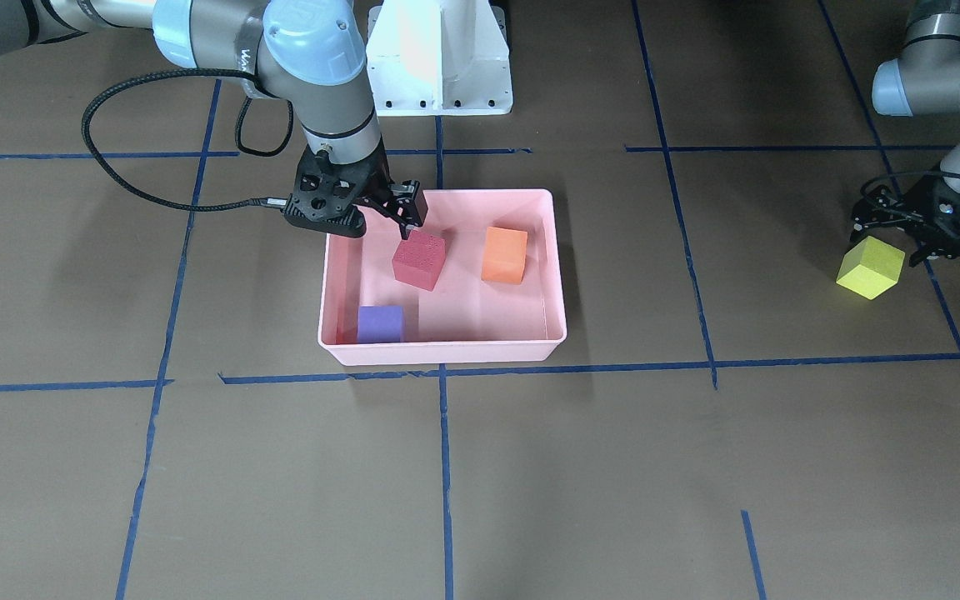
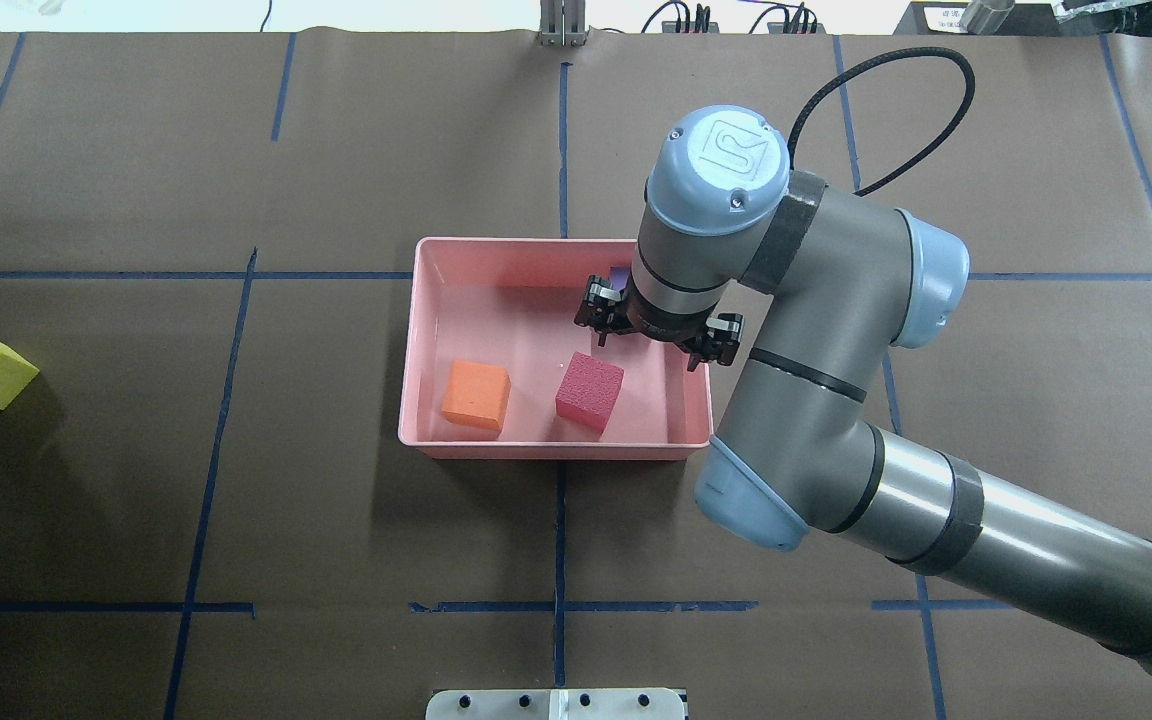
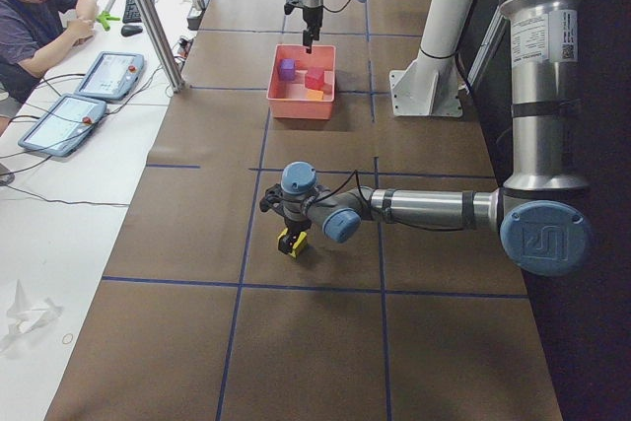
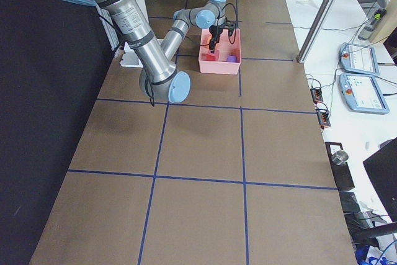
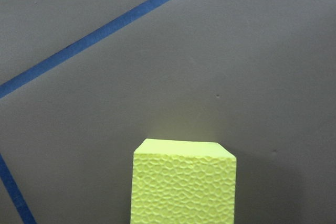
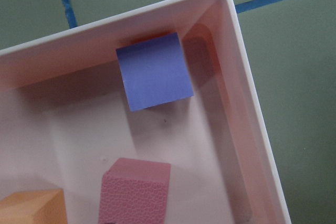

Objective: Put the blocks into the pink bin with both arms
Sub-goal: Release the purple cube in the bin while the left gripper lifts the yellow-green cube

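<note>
The pink bin (image 1: 555, 275) holds the red block (image 1: 418, 260), the orange block (image 1: 504, 255) and the purple block (image 1: 380, 323) in a corner. My right gripper (image 1: 376, 223) hangs open and empty just above the red block. The right wrist view looks down on the purple block (image 6: 155, 72), the red block (image 6: 135, 190) and the bin rim (image 6: 247, 103). My left gripper (image 1: 897, 242) is far from the bin, open above the tilted yellow-green block (image 1: 870, 267), low over the table. That block fills the bottom of the left wrist view (image 5: 184, 182).
The white pedestal base (image 1: 438, 58) stands behind the bin. Blue tape lines (image 1: 442, 467) cross the brown table cover. The right arm's gripper (image 2: 816, 400) overhangs one end of the bin. An operator (image 3: 35, 7) sits at a side desk with tablets.
</note>
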Robot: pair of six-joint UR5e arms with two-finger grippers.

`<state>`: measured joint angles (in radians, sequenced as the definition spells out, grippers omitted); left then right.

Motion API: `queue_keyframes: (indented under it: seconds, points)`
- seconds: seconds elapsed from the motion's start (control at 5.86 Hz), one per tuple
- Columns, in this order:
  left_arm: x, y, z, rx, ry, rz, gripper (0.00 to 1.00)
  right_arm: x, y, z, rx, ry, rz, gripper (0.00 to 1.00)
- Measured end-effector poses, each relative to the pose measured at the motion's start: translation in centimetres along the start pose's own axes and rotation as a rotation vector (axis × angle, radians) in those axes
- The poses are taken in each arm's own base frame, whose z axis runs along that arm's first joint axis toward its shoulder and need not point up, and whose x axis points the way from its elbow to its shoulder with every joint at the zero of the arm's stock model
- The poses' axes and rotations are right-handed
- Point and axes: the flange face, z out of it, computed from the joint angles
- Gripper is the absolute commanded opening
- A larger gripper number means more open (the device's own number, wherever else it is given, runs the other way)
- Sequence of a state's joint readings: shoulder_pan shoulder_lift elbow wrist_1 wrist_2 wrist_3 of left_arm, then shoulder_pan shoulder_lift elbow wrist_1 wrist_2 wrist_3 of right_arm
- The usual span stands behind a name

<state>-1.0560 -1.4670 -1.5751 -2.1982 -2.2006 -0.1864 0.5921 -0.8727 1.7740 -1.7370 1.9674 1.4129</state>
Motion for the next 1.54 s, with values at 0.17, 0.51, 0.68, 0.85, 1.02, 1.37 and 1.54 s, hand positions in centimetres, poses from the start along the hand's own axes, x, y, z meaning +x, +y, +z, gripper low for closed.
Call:
queue_keyframes:
  seconds: [0.17,0.51,0.68,0.85,1.02,1.37,1.54]
  points:
    - [0.1,-0.5,1.0,-0.012,0.004,0.004,0.97,1.0,0.3,-0.4,0.001,-0.007,-0.028,1.0]
    - [0.7,-1.2,2.0,-0.024,0.01,0.018,0.44,1.7,0.6,-0.9,-0.001,-0.017,-0.053,1.0]
    - [1.1,-1.9,2.1,-0.02,0.014,0.028,0.42,2.1,0.3,-1.5,0.003,-0.024,-0.081,1.0]
    - [1.7,-2.7,1.9,-0.01,0.02,0.039,0.42,3.0,-0.7,-2.4,0.011,-0.03,-0.115,1.0]
    - [2.8,-4.0,1.3,0.003,0.051,0.051,0.42,4.3,-2.2,-3.1,0.016,-0.031,-0.143,1.0]
    - [6.1,-7.3,-1.9,0.055,0.131,0.015,0.42,8.9,-6.5,-4.4,0.01,-0.02,-0.22,1.0]
    - [8.4,-9.9,-4.4,0.087,0.151,-0.056,0.43,12.9,-9.6,-4.9,0.002,-0.007,-0.279,1.0]
